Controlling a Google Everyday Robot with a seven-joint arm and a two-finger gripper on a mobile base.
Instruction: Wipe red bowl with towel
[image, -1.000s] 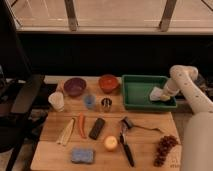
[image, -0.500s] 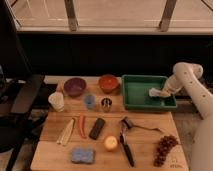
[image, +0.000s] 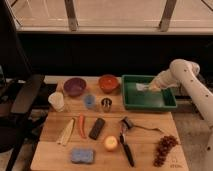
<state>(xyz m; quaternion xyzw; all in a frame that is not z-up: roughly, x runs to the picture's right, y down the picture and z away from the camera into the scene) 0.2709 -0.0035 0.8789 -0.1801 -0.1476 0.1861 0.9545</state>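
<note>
Half a second on, the gripper (image: 149, 88), clamped on the towel (image: 141, 87), had lifted it across the green tray (image: 150, 101) toward the red bowl (image: 108, 82), not yet wiped.

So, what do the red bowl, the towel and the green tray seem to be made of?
The red bowl is smooth and evenly orange-red: probably hard plastic or glazed ceramic. The towel is pale and rumpled: soft cloth. The green tray, even green with a raised rim, is likely moulded plastic. The claw is over the tray, at the towel.
</note>
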